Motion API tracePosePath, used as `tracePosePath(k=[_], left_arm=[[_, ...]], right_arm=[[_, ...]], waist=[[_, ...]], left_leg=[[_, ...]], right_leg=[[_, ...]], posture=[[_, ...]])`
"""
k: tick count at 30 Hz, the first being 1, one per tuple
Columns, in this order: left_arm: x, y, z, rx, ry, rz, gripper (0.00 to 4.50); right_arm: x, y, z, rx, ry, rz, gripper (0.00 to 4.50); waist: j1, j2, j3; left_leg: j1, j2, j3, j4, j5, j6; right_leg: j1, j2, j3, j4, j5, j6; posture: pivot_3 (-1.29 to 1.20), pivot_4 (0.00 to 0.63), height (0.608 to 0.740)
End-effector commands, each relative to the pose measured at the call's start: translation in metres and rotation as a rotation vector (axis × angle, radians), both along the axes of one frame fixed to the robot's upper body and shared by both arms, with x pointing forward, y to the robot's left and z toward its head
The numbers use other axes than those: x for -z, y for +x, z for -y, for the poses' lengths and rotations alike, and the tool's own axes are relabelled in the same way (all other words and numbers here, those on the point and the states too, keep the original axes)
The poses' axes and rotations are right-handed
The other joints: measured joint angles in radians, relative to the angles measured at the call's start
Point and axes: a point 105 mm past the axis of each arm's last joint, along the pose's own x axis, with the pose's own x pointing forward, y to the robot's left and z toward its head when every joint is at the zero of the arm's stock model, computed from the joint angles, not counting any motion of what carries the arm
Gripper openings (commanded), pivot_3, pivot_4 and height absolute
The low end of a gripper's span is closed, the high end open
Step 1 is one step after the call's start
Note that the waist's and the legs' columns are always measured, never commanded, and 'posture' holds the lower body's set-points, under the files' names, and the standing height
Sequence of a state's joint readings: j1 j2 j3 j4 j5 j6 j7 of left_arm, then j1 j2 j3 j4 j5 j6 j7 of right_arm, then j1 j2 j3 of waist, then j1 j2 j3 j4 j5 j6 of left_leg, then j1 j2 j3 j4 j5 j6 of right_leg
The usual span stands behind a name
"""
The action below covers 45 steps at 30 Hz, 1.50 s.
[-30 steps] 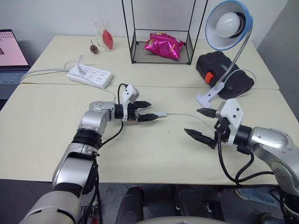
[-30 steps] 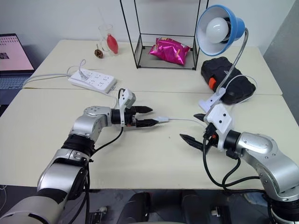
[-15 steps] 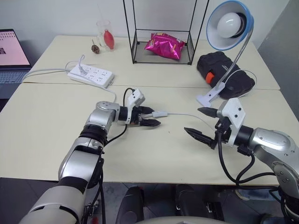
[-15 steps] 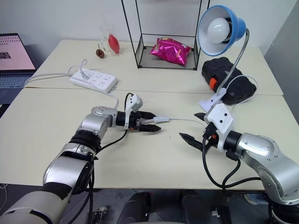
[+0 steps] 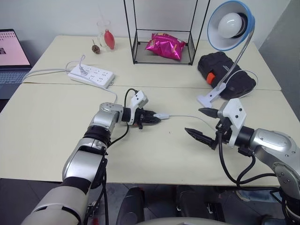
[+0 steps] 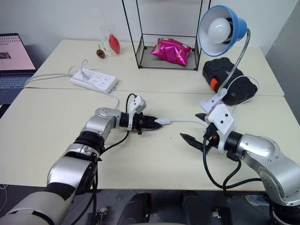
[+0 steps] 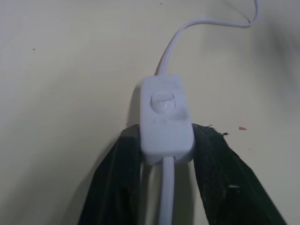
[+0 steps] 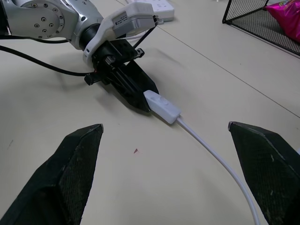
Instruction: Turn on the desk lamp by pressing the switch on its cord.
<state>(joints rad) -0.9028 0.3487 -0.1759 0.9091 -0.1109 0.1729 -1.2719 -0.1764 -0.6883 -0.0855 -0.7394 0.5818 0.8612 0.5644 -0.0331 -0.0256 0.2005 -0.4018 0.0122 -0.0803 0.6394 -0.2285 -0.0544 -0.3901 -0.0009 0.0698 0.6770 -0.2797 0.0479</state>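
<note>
White oblong inline switch [image 7: 165, 118] lies mid-worktop, pinched at its near end by left gripper [image 5: 152, 119], black fingers [image 7: 117, 183] clamped on both sides. Thin white cord [image 5: 185, 116] runs from it twd blue-rimmed desk lamp [image 5: 230, 24], bulb unlit, clamp base at rear right. Right gripper [image 5: 202, 124] hangs spread wide, apart from switch, w/ nothing held, above beige worktop [image 5: 47, 122].
</note>
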Motion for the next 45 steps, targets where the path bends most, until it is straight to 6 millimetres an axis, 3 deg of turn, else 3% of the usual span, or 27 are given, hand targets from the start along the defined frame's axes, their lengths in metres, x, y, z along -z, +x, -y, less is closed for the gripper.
tracePosePath(k=[1, 9, 14, 18, 23, 35, 45], left_arm=[[-0.014, 0.000, 0.004, 0.037, -0.004, 0.116, 1.08], [-0.045, -0.008, 0.009, 0.033, -0.039, 0.360, 1.08], [-0.062, -0.022, 0.014, 0.014, -0.072, 0.412, 1.08], [-0.075, -0.029, 0.020, 0.001, -0.099, 0.414, 1.08], [-0.080, -0.033, 0.021, -0.004, -0.096, 0.405, 1.08], [-0.083, -0.036, 0.024, -0.037, -0.098, 0.355, 1.08], [-0.087, -0.036, 0.025, -0.098, -0.152, 0.272, 1.08]], right_arm=[[-0.007, -0.002, -0.002, -0.007, 0.026, 0.032, 4.50], [0.006, -0.002, -0.003, 0.164, 0.266, -0.118, 4.50], [0.017, -0.007, -0.022, 0.184, 0.466, -0.277, 4.50], [0.024, 0.011, -0.037, 0.271, 0.729, -0.435, 4.50], [0.015, 0.029, -0.053, 0.293, 0.958, -0.572, 4.50], [0.002, 0.054, -0.067, 0.293, 1.113, -0.651, 4.50], [0.000, 0.057, -0.075, 0.276, 1.141, -0.684, 4.50]], waist=[[0.000, 0.000, 0.000], [0.001, 0.000, 0.000], [0.000, 0.000, 0.000], [-0.002, 0.000, 0.000], [-0.006, 0.000, 0.000], [-0.016, 0.001, 0.000], [-0.018, 0.001, 0.000]], left_leg=[[0.000, 0.000, 0.000, 0.000, 0.000, 0.000], [0.000, 0.001, -0.001, 0.000, 0.000, 0.000], [0.001, 0.001, -0.001, 0.000, 0.000, 0.000], [0.001, 0.001, -0.001, 0.000, 0.000, 0.000], [0.002, 0.002, 0.000, 0.000, 0.000, 0.000], [0.000, 0.001, 0.000, -0.006, 0.000, 0.000], [0.000, 0.001, 0.001, -0.010, 0.000, 0.000]], right_leg=[[0.000, 0.000, 0.000, 0.000, 0.000, 0.000], [0.000, 0.000, 0.000, 0.001, 0.000, 0.000], [0.000, 0.000, 0.000, 0.002, 0.000, 0.000], [0.000, 0.000, 0.000, 0.002, 0.000, 0.000], [0.000, 0.001, 0.001, 0.003, 0.000, 0.000], [-0.005, 0.001, 0.001, 0.002, 0.000, -0.001], [-0.007, 0.001, 0.001, 0.002, 0.000, -0.003]], posture=[[0.00, 0.150, 0.740], [0.00, 0.150, 0.740], [0.00, 0.150, 0.740], [0.00, 0.150, 0.740], [0.00, 0.150, 0.740], [0.00, 0.150, 0.740], [0.00, 0.150, 0.740]])
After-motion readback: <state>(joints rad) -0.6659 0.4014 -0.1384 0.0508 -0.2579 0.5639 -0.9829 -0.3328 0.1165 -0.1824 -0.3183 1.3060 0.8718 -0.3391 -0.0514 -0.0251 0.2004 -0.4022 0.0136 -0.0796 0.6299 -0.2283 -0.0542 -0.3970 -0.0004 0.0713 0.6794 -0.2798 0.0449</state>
